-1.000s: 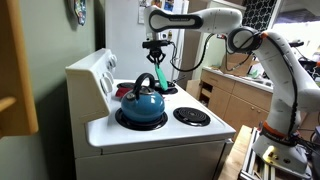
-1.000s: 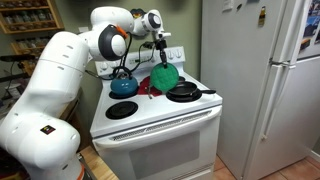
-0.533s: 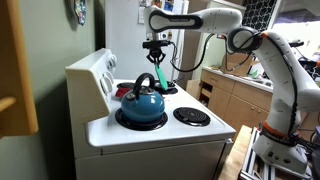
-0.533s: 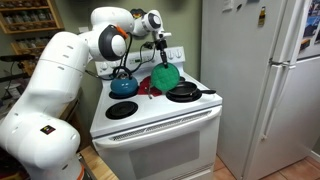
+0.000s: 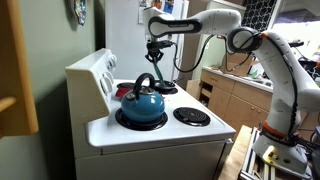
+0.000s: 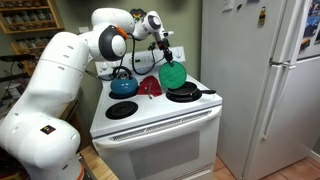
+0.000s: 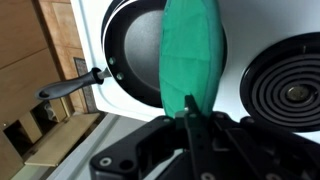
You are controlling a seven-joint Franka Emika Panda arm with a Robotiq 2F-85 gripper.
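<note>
Count, this moment:
- stove [image 6: 160,113]: 1
- bare coil burner [image 6: 120,110]: 1 countable; others covered or hidden
- blue kettle [image 5: 141,103]: 1
- black frying pan [image 6: 186,93]: 1
- green cloth [image 6: 172,73]: 1
- red item [image 6: 150,87]: 1, kind unclear
- refrigerator [image 6: 260,80]: 1
- robot arm [image 6: 50,80]: 1
- tool [image 6: 166,59]: 1

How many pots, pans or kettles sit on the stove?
2: a blue kettle at the back of the stove, a black frying pan at its front. The red thing between them could hide more.
</note>
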